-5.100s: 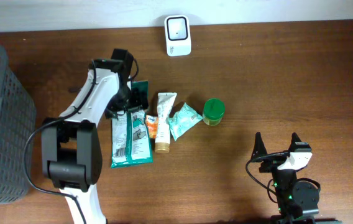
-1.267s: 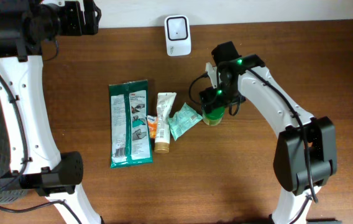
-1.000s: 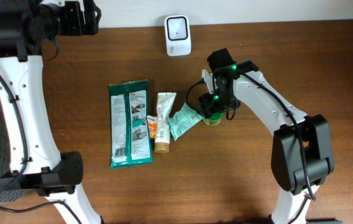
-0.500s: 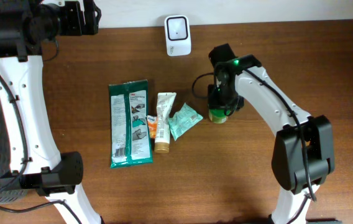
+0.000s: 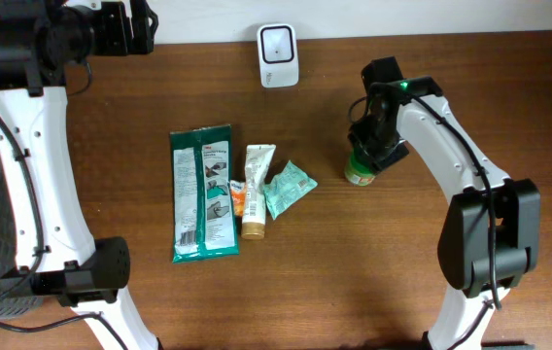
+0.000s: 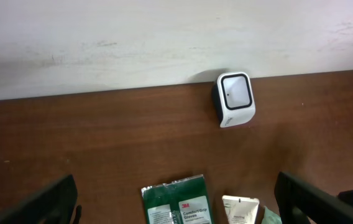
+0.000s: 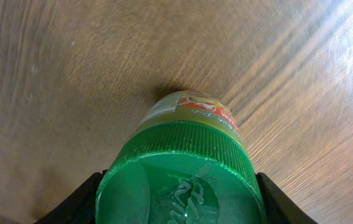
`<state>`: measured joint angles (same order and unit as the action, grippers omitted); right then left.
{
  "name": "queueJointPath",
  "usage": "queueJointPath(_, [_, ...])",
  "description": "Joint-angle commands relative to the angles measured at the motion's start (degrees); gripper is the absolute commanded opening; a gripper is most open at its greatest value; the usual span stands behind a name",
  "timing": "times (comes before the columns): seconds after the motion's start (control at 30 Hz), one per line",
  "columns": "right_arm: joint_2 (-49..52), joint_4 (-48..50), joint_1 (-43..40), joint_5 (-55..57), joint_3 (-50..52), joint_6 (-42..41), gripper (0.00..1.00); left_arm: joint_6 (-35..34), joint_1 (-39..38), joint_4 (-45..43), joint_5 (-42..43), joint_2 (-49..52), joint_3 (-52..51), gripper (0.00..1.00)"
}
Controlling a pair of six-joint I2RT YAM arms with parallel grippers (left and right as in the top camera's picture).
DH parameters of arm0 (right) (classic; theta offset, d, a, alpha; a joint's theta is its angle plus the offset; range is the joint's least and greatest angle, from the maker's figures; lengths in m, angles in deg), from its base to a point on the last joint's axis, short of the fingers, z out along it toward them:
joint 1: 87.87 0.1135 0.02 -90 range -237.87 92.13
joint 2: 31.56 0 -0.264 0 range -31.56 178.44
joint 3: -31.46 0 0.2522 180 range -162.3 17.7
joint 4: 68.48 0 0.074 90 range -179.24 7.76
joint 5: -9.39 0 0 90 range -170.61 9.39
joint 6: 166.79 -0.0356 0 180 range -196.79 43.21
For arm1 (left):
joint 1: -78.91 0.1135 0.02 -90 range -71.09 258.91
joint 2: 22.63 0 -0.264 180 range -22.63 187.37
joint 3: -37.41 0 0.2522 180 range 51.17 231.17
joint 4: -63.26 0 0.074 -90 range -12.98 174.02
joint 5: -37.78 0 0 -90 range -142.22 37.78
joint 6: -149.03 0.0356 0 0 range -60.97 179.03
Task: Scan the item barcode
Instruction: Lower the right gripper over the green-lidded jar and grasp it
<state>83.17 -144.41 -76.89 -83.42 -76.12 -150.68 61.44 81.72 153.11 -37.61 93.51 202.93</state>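
A jar with a green ribbed lid (image 7: 176, 168) and a red-and-green label is the item in hand. My right gripper (image 7: 176, 202) is shut on its lid, one black finger on each side. In the overhead view the jar (image 5: 359, 173) hangs tilted under the right gripper (image 5: 371, 154), right of the other goods. The white barcode scanner (image 5: 278, 54) stands at the table's back edge, also in the left wrist view as the scanner (image 6: 234, 98). My left gripper (image 6: 173, 202) is open and held high at the far left, with nothing between its fingers.
A green glove packet (image 5: 204, 206), a white tube (image 5: 255, 191) and a small teal sachet (image 5: 289, 187) lie side by side at centre left. The left arm (image 5: 33, 146) runs down the left side. The back wall (image 6: 164, 37) rises behind the scanner.
My right gripper closed on the jar beside the sachet, then carried it to the right. The left arm has moved from over the glove packet to its raised spot at the far left.
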Motion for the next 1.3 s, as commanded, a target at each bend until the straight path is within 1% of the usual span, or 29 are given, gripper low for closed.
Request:
queueJointPath(0.0, [0.1,0.2,1.4,1.9,-1.2,-16.7,0.44,0.9,0.0,-0.1,0.7,-1.4,1.0,0.99])
queueJointPath(0.03, [0.1,0.4,1.8,2.9,-1.2,-17.1,0.5,0.9,0.0,-0.1,0.6,-1.4,1.0,0.99])
queueJointPath(0.1, [0.1,0.2,2.5,4.8,-1.2,-17.0,0.75,0.9,0.0,-0.1,0.6,-1.4,1.0,0.99])
queueJointPath(0.13, [0.1,-0.1,2.9,5.5,-1.2,-16.8,0.83,0.9,0.0,-0.1,0.6,-1.4,1.0,0.99])
queueJointPath(0.17, [0.1,-0.4,3.2,6.4,-1.2,-15.9,0.87,0.9,0.0,-0.1,0.7,-1.4,1.0,0.99])
queueJointPath(0.2, [0.1,-0.6,3.5,7.1,-1.2,-14.7,0.89,0.9,0.0,-0.1,0.7,-1.4,1.0,0.99])
queueJointPath(0.3, [0.1,-0.4,3.7,7.9,-1.3,-6.7,0.9,0.9,0.0,-0.1,0.7,-1.4,1.0,0.99])
queueJointPath(0.37, [0.1,-0.3,3.3,9.7,-2.2,5.2,0.9,0.9,0.0,-0.1,0.6,-1.4,1.0,0.99])
queueJointPath(0.4, [0.0,0.0,2.9,10.7,-3.4,15.6,0.9,0.9,0.0,-0.1,0.6,-1.4,1.0,0.99])
queueJointPath(0.43, [0.0,0.0,2.6,10.6,-4.9,25.3,0.95,0.9,0.0,-0.1,0.7,-1.4,1.0,0.99])
queueJointPath(0.47, [0.0,-0.2,2.4,10.3,-6.3,33.7,0.97,0.9,0.0,-0.1,0.7,-1.4,1.0,0.99])
queueJointPath(0.53, [0.0,-1.2,2.3,8.6,-9.5,49.7,0.97,0.9,0.0,-0.1,0.7,-1.4,1.0,0.99])
queueJointPath(0.57, [0.0,-2.2,2.3,6.9,-11.3,57.5,1.0,0.9,0.0,-0.1,0.6,-1.4,1.0,0.99])
queueJointPath(0.67, [0.0,-5.1,2.6,0.9,-13.4,75.6,0.98,0.9,0.0,-0.1,0.6,-1.4,1.0,0.99])
queueJointPath(0.73, [0.1,-6.8,2.6,0.3,-12.4,80.1,0.98,0.9,0.0,-0.1,0.7,-1.4,1.0,0.99])
queueJointPath(0.97, [0.1,-7.4,2.5,-1.6,-3.8,87.9,0.98,0.9,0.0,-0.1,0.7,-1.4,1.0,0.99])
queueJointPath(1.27, [0.2,-4.1,2.5,-1.9,-0.4,92.5,0.98,0.9,0.0,-0.1,0.7,-1.4,1.0,0.99])
